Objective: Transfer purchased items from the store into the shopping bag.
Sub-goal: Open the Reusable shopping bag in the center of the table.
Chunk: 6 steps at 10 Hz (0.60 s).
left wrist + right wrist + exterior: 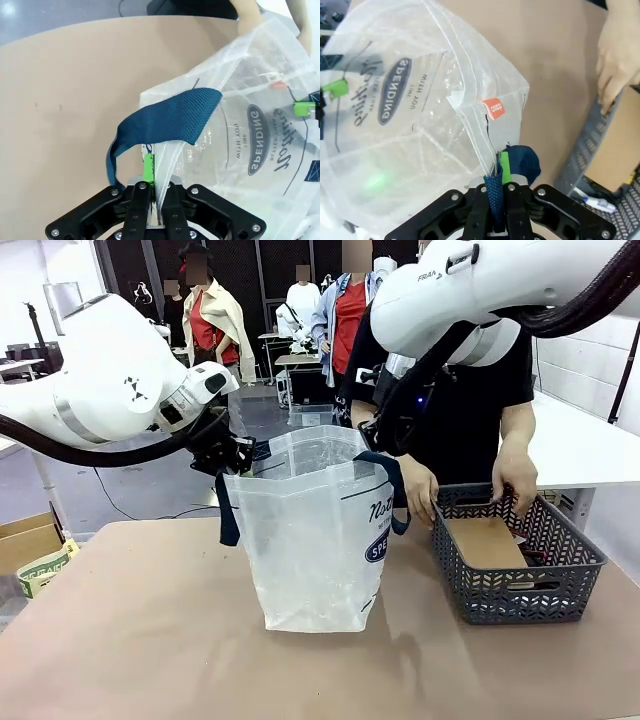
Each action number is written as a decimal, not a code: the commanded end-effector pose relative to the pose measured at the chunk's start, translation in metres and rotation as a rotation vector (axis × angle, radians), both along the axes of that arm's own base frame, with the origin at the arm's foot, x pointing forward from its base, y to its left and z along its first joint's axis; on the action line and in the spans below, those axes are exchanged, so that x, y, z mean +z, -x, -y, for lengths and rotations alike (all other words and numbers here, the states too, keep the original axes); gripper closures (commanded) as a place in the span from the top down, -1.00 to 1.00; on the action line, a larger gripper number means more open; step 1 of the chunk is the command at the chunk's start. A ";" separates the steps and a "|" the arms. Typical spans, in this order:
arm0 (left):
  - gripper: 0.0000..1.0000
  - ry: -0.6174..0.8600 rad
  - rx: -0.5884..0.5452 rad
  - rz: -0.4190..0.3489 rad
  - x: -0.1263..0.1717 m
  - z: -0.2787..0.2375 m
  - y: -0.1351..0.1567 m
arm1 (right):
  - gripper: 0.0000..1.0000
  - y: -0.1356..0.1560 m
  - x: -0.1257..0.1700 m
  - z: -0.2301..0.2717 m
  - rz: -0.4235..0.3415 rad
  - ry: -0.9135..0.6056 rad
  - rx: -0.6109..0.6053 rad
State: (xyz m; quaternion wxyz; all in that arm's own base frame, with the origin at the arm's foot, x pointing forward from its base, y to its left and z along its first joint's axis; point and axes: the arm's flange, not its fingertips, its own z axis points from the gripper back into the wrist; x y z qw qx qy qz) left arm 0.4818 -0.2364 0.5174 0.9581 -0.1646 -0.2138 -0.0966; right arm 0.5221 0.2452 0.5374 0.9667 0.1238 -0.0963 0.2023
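The translucent shopping bag [310,540] stands upright mid-table with its mouth held wide. My left gripper [238,454] is shut on the bag's left rim [156,175], beside the navy handle [165,122]. My right gripper [385,443] is shut on the opposite rim and handle strap [496,185]. The store, a dark grey lattice basket [510,592], sits to the right of the bag and holds a tan box [487,540] and small dark goods. Both of the person's hands [516,476] are at the basket's far rim.
The person stands behind the basket at the far edge. A cardboard box [25,540] lies on the floor off the table's left side. Bare tan tabletop [130,640] stretches in front of the bag. A white table [585,450] stands at the far right.
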 end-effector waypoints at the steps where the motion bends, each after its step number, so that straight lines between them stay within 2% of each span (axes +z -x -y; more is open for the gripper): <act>1: -1.00 -0.039 -0.013 0.033 0.002 -0.003 0.005 | -1.00 0.008 -0.002 0.010 0.056 0.034 0.085; 4: -1.00 -0.058 -0.053 0.049 0.001 0.000 0.003 | -1.00 0.005 -0.005 0.013 0.115 0.096 0.226; 6: -1.00 -0.061 -0.148 0.085 0.000 0.005 0.006 | -1.00 0.005 -0.007 0.013 0.140 0.089 0.256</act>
